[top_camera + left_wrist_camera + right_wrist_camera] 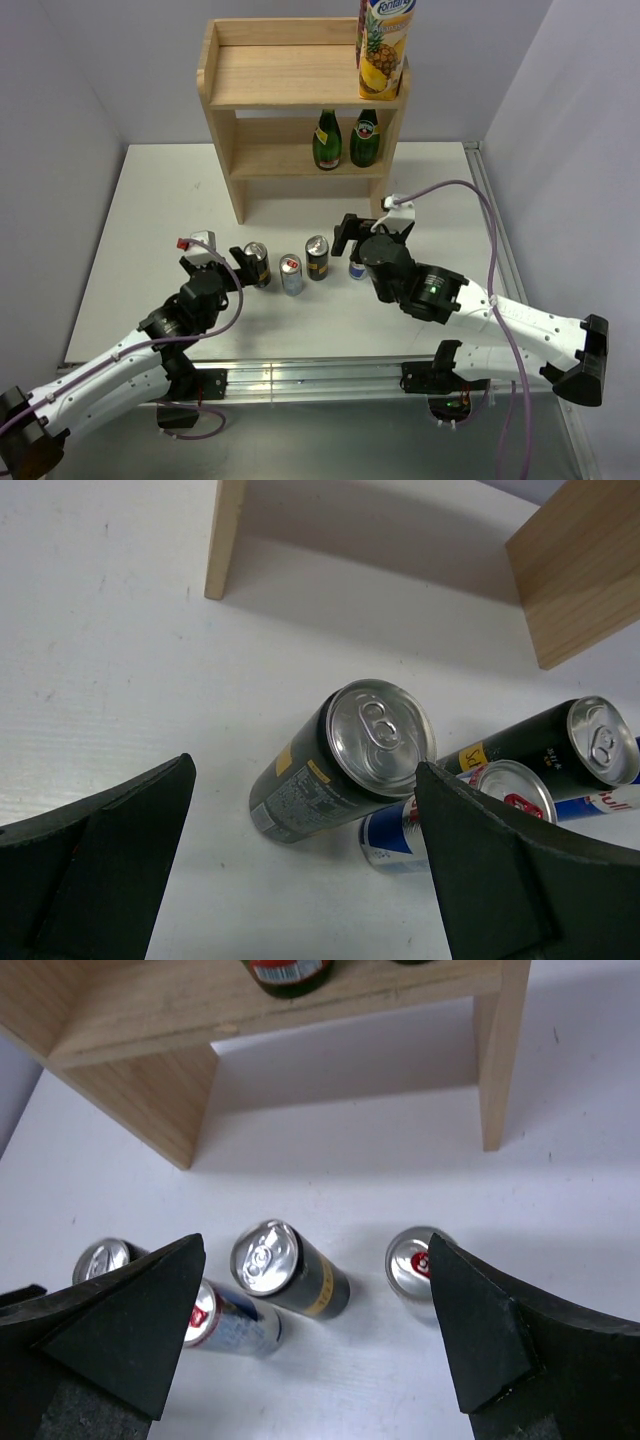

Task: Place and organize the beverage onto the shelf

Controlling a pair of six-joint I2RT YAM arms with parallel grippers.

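Note:
Two green glass bottles [327,141] [365,140] stand on the lower tier of the light-wood shelf [250,80]. Four cans stand in a row on the table: a dark can [257,264], a silver-blue can [291,274], a second dark can [317,257], and a silver-blue can [357,269] half hidden under my right gripper [350,240]. My left gripper [305,770] is open with the left dark can [345,755] just ahead between its fingers, untouched. My right gripper [316,1245] is open above a dark can [290,1270] and a silver-blue can [412,1260].
A tall yellow pineapple juice carton [385,48] stands on the shelf's top tier at the right. The shelf legs [225,540] stand just behind the cans. Walls close in the table at the left, back and right.

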